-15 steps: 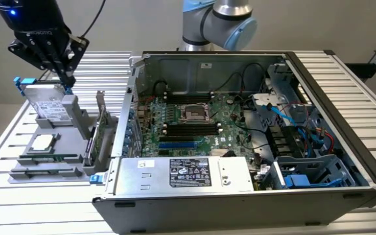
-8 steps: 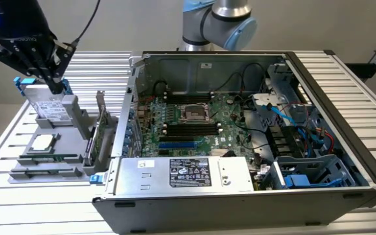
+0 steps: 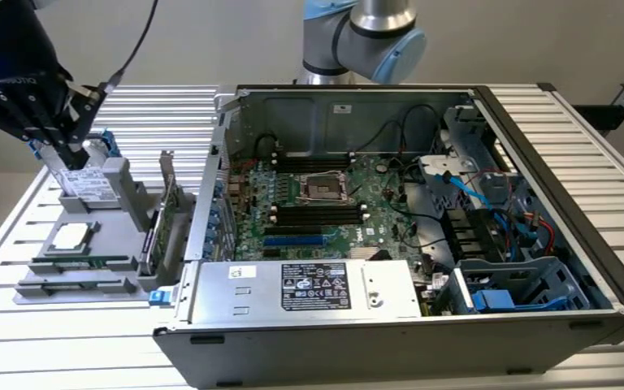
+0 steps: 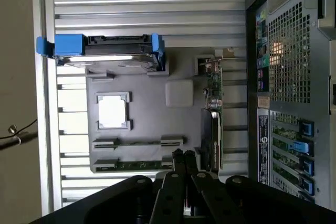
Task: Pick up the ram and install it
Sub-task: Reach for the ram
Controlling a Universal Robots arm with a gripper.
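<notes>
Ribbed metal table (image 3: 30, 341) carries an open computer case (image 3: 572, 203) and, on the exterior view's left, a grey tray (image 4: 152, 114) with spare parts. The ram (image 4: 139, 165) lies on its long edge in a narrow slot of this tray, at the side away from the hard drive (image 3: 87, 185). A second slot of the same kind runs just beside it, and I cannot tell if that one is filled.

The pincer (image 4: 184, 157) is clenched, its two black fingers pressed together with nothing between them. In the exterior view it hangs over the tray close to the top of the hard drive, which stands upright in a blue frame (image 4: 68, 44); whether it touches the drive I cannot tell. The ram is apart from the fingers, and a square processor chip (image 4: 112, 113) sits in its pocket between the drive and the ram.

A taller green card (image 4: 212, 103) with a metal bracket stands upright along the tray edge nearest the case. Inside the case the motherboard (image 3: 323, 191) lies flat, with a grey power supply box (image 3: 301, 288) in front of it.
</notes>
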